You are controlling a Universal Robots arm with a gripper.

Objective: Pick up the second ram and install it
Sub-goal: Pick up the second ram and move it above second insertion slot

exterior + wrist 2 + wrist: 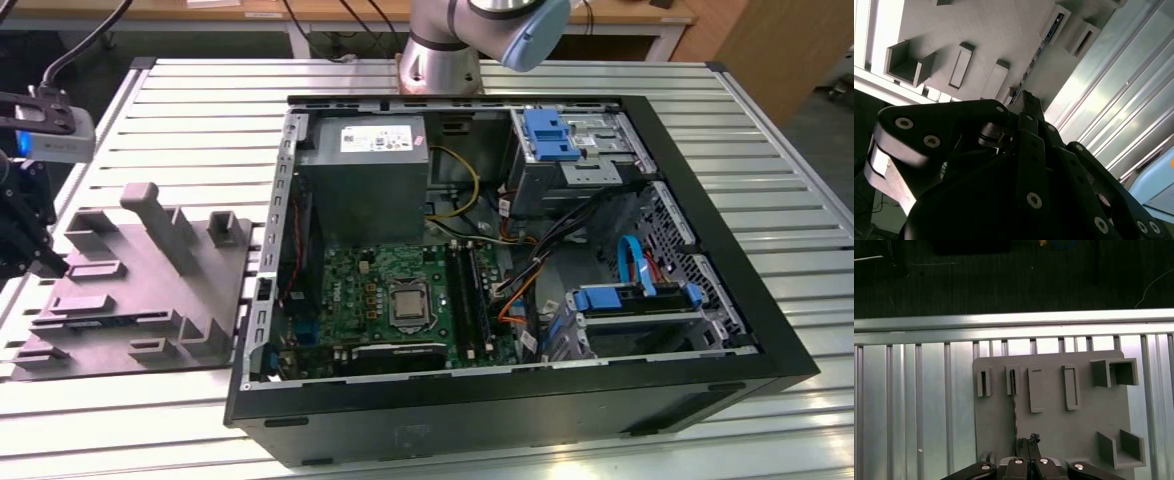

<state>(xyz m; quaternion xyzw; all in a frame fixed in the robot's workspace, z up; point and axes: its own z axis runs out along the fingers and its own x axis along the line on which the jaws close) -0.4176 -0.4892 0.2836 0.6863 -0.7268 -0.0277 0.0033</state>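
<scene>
First wrist view: pick-up step, your hand (1028,441) over the grey tray (1054,435) on the table (914,405).
Fingers (1023,442) are pressed together just beside one end of the second ram (1015,410), a thin dark strip standing on edge in the tray; a grip would likely call for parting them and centring over it.

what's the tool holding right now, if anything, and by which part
Nothing. The tool is at one end of the second ram, which stands on edge in the grey tray; a grip is not visible.
</scene>
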